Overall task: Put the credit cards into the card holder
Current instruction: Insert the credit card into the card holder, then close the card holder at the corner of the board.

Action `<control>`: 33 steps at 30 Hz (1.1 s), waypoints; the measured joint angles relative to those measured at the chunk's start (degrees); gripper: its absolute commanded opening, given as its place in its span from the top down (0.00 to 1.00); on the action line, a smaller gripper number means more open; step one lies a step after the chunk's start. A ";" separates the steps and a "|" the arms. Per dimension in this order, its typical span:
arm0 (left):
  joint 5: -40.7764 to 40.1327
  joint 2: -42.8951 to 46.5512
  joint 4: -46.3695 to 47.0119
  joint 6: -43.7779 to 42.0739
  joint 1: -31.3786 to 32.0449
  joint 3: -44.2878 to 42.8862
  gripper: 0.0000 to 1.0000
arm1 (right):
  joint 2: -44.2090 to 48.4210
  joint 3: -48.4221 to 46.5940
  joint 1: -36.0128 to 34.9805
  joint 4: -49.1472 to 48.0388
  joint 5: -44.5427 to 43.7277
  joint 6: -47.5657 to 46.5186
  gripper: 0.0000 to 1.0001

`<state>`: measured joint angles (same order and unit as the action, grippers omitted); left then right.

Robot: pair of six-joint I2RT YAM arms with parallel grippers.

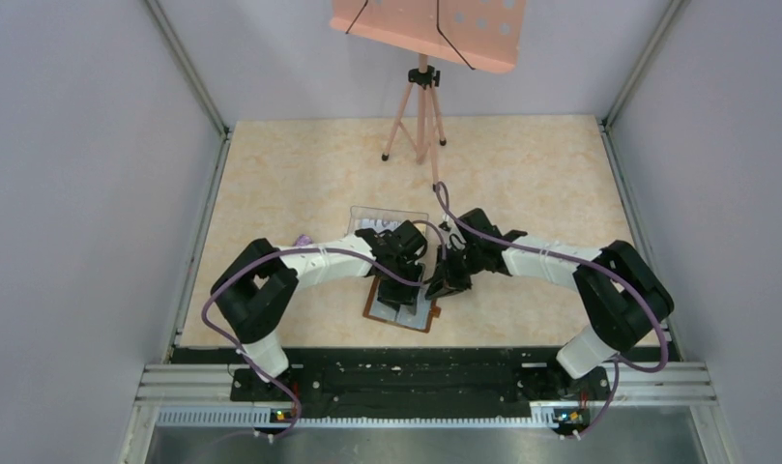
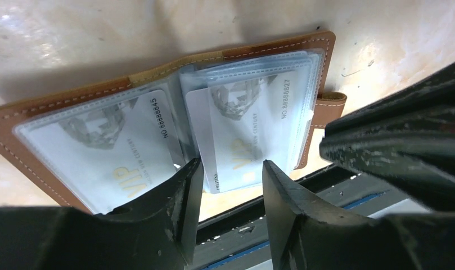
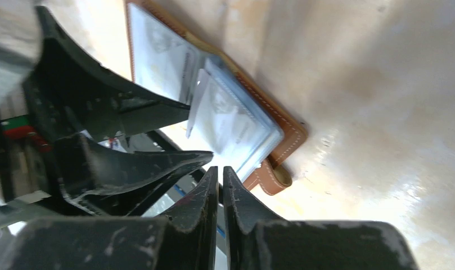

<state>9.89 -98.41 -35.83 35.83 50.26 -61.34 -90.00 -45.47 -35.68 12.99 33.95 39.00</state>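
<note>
**A:** Where do we stand with the cards?

**B:** The small brown leather folding card holder (image 2: 303, 48) lies open on the pale marbled counter (image 2: 73, 34). In the top view it sits at 6 o'clock, between our two arms. One whitish plastic credit card (image 2: 101, 152) sits fully inside the clear pocket on the 9 o'clock leaf.

**A:** And the next one?

**B:** A second whitish card (image 2: 242, 129) is only partly in a sleeve on the 3 o'clock leaf. Its edge sticks out toward 9 o'clock, and from the right wrist it looks tilted up.

**A:** Our jaws?

**B:** On the left gripper (image 2: 231, 165) the jaws stand apart, one on either side of that protruding edge, and seemingly not pinching it. On the right gripper (image 3: 220, 169) they are together with nothing visible between them, near the snap tab (image 2: 330, 107).

**A:** So what's left?

**B:** We judge one card done and one needing a push home. The clear plastic box (image 1: 377, 215) sits at 12 o'clock of the holder. We cannot tell whether more cards wait there, because our arms hide most of it.
</note>
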 measured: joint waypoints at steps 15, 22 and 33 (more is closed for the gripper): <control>0.50 0.61 1.90 1.20 0.02 -0.87 0.21 | -0.09 1.57 0.24 6.43 -4.42 -3.56 0.86; -4.09 11.93 2.56 2.32 -3.30 4.24 0.18 | -0.07 1.57 0.24 6.84 -5.25 -4.52 0.81; 5.51 18.91 10.80 6.10 -16.09 21.94 0.20 | -0.15 3.10 0.26 6.38 -5.42 -5.14 0.98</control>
<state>15.40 -79.50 -25.04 41.93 34.17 -39.40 -90.15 -42.37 -35.42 19.38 28.53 33.87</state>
